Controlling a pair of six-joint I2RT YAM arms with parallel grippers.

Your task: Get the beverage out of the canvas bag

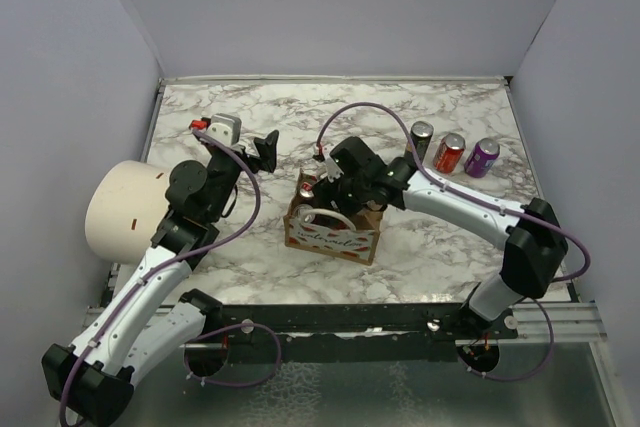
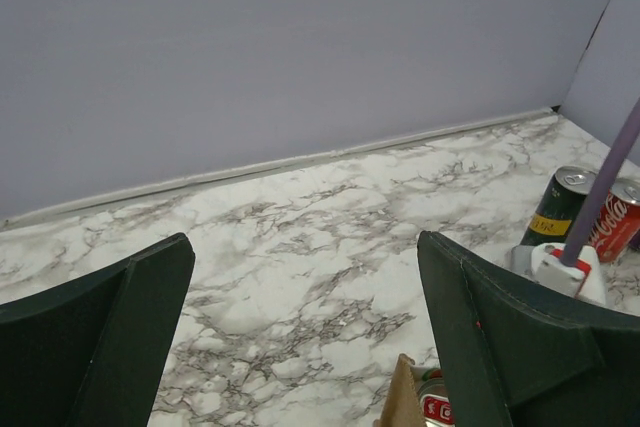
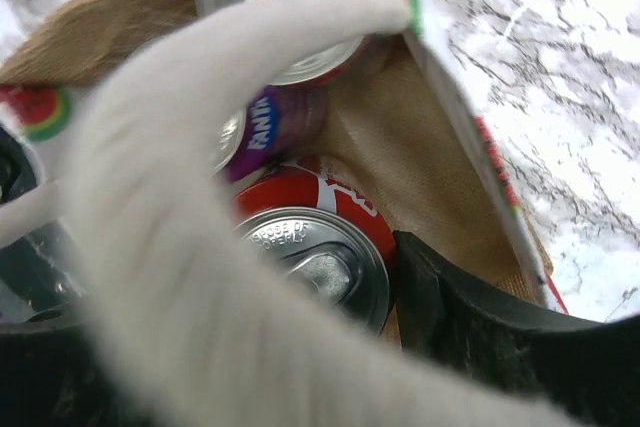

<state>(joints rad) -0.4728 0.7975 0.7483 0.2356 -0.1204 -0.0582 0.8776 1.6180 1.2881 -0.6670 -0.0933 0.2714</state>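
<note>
1. The red can (image 3: pixel 320 252) sits inside the canvas bag (image 1: pixel 332 239) in the middle of the tabletop (image 1: pixel 425 259). Its silver top faces up and its long axis is roughly upright. A purple can (image 3: pixel 275 122) is packed in beside it.
2. The right hand (image 1: pixel 323 192) is much the nearer, dipped at a slant into the bag's mouth over that can.
3. It is narrowed around the can. One finger (image 3: pixel 480 337) lies against the can's side, but the white loop handle (image 3: pixel 180 207) hides the other, so I cannot tell whether it truly grips.
4. The right arm stretches left from its base, with the wrist pitched downward.
5. The left hand (image 2: pixel 305 257) is spread wide and empty. It hovers left of the bag and points at the far wall.
6. The lift probably has to go straight up along the can's axis, and the handle could snag it.
</note>
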